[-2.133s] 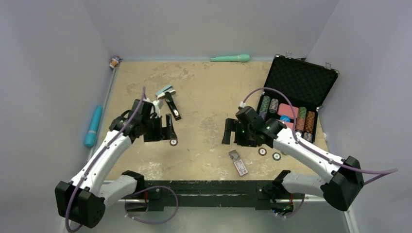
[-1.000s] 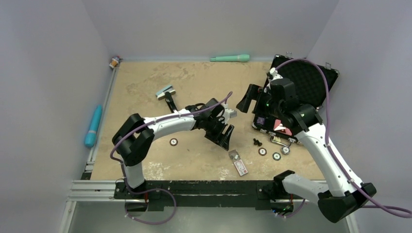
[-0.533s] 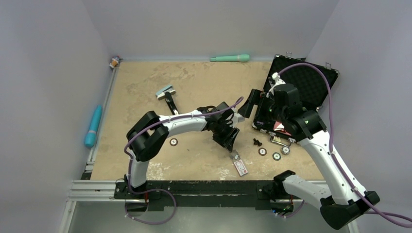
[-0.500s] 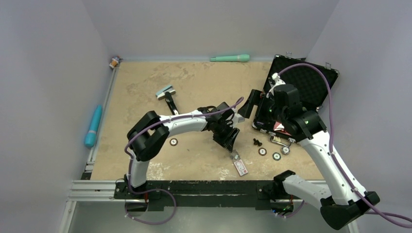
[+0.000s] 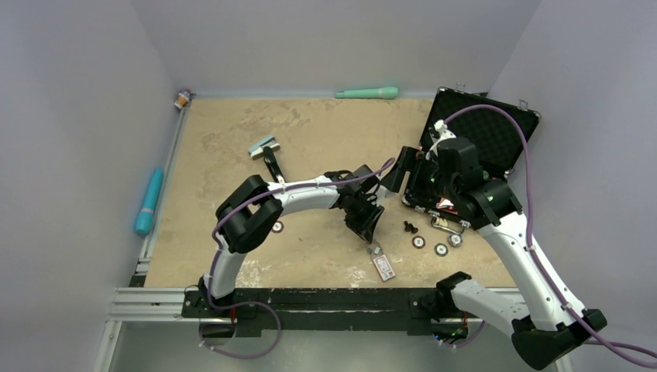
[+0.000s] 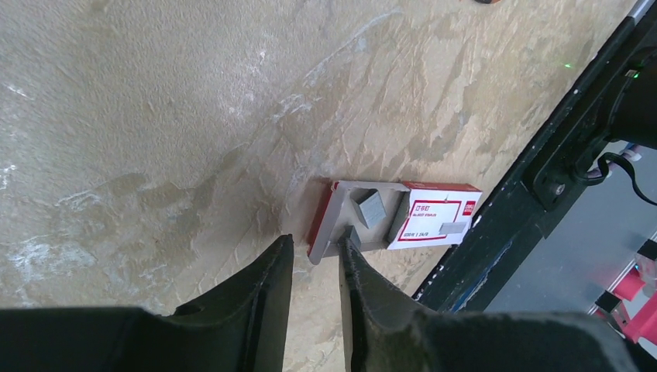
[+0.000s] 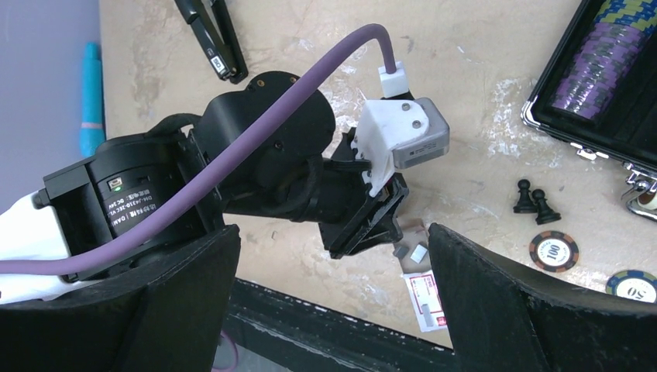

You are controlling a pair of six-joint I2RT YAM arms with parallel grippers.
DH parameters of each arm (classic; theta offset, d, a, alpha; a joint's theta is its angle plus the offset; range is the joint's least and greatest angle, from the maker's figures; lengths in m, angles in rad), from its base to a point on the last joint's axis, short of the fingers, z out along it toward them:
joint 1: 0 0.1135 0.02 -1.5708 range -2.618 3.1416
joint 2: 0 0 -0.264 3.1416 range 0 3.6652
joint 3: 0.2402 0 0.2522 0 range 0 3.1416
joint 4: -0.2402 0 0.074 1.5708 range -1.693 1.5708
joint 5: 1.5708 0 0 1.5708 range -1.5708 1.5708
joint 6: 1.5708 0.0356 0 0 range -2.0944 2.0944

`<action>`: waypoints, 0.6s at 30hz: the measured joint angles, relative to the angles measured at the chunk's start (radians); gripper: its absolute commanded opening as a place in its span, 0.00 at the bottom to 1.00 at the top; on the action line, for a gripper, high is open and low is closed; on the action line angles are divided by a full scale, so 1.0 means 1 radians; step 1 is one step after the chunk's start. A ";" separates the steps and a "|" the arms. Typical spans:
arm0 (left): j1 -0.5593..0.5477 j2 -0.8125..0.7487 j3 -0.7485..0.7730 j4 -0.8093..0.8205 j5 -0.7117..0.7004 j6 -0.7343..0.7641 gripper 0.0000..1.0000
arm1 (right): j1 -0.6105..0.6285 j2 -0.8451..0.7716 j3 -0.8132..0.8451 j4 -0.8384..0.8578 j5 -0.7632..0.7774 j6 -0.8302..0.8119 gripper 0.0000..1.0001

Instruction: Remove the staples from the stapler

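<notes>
2 left fingers (image 6: 259,298), narrowly parted, grip nothing, with the staples (image 6: 372,209) just beyond their tips.

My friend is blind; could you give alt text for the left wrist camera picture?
Two dark jaws, narrowly apart, sit at the corner of a red-and-white staple box lying open on a tan table, with small grey staple strips resting on it.

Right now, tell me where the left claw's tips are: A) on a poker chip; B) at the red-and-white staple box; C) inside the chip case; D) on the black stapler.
B: the left claw sits at a corner of the red-and-white staple box.
</notes>
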 measured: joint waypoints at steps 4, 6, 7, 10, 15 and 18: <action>-0.007 0.010 0.000 -0.010 -0.010 -0.002 0.27 | 0.000 -0.003 -0.002 -0.009 -0.003 0.000 0.95; -0.011 0.010 0.000 -0.012 -0.014 -0.006 0.25 | 0.000 -0.003 -0.002 -0.012 -0.004 0.000 0.95; -0.011 0.010 0.000 -0.012 -0.015 -0.008 0.24 | 0.000 -0.002 -0.002 -0.012 -0.006 0.000 0.95; -0.013 0.011 0.000 -0.012 -0.014 -0.010 0.18 | 0.000 -0.002 -0.002 -0.012 -0.011 -0.001 0.96; -0.014 0.017 0.000 -0.010 -0.008 -0.017 0.11 | 0.000 -0.002 -0.002 -0.016 -0.020 -0.001 0.96; -0.015 0.024 0.003 -0.011 0.006 -0.031 0.00 | 0.000 -0.002 -0.009 -0.019 -0.023 -0.001 0.96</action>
